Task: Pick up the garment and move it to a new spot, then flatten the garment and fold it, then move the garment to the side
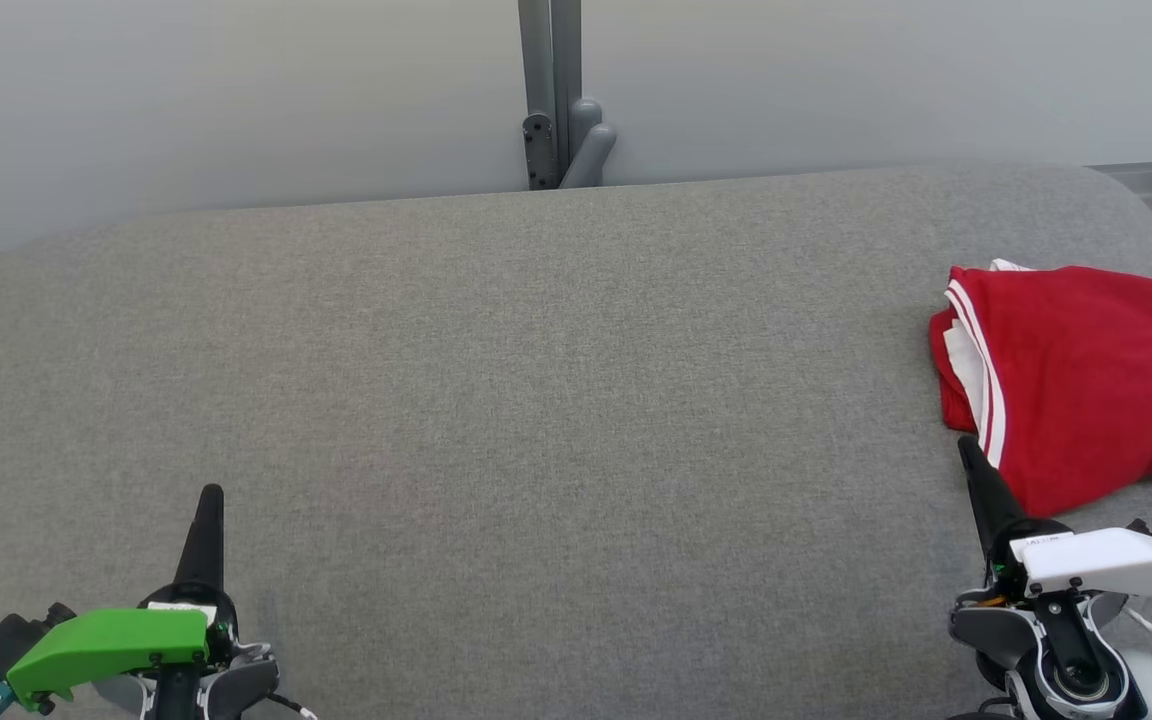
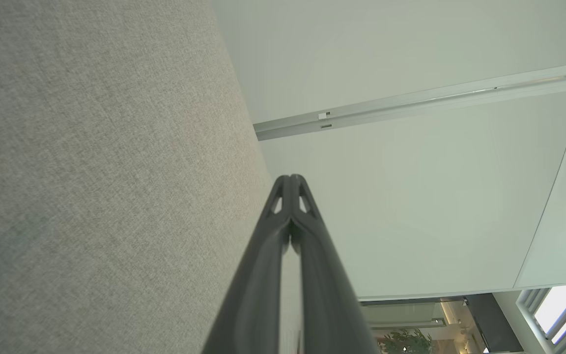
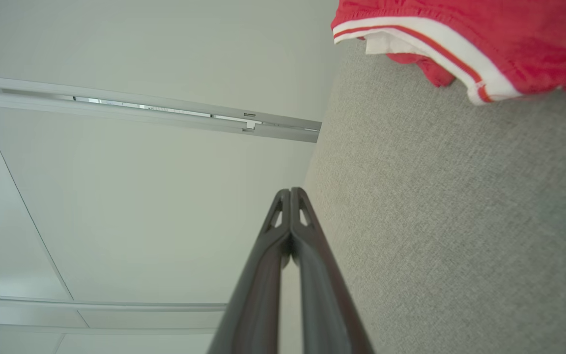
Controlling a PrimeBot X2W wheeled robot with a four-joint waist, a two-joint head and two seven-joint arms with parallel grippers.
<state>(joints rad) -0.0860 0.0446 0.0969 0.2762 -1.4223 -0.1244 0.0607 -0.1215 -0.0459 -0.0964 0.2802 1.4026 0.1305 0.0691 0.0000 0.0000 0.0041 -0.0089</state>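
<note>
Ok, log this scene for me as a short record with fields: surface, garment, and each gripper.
surface: grey fabric table
garment: red with white stripes, loosely folded, lying at the table's right end
left gripper: shut, empty, above bare table at the near left
right gripper: shut, empty, beside the garment's near corner, not gripping it
task stage: garment looks folded and set aside

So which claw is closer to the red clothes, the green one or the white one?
The white-topped right claw: its tip sits just beside the red garment. The green-topped left claw is far across the grey table.
</note>
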